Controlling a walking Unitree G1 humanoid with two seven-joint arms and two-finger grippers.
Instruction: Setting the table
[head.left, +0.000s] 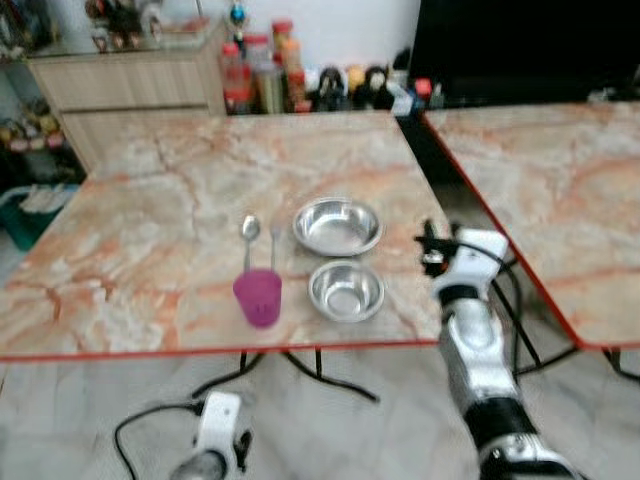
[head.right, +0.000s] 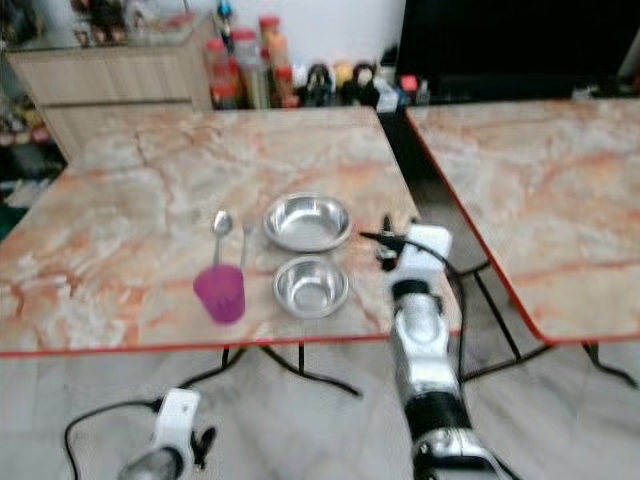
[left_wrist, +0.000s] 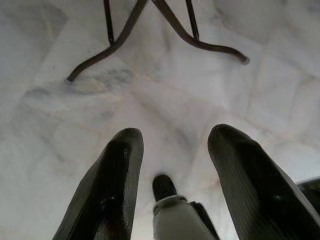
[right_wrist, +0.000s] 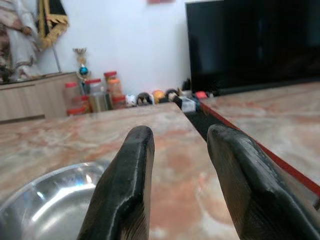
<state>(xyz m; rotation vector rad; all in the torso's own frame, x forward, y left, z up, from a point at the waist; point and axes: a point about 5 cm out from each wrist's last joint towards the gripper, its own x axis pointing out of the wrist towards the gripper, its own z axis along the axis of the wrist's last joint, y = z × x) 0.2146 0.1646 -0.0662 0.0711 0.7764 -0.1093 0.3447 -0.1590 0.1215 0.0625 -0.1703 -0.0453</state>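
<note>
The right gripper (head.left: 432, 248), fingers apart and empty, hovers just beside the big bowl (head.left: 337, 226); a low sweep could knock it into the small bowl (head.left: 346, 290).

A marble-patterned table (head.left: 150, 220) with a red edge is seen from above. Near its front edge, a pink cup (head.left: 258, 297) is set beside a small steel bowl (head.left: 346, 290). A larger steel bowl (head.left: 337, 226) is placed just behind, with a spoon (head.left: 250, 235) lying to its left.
</note>
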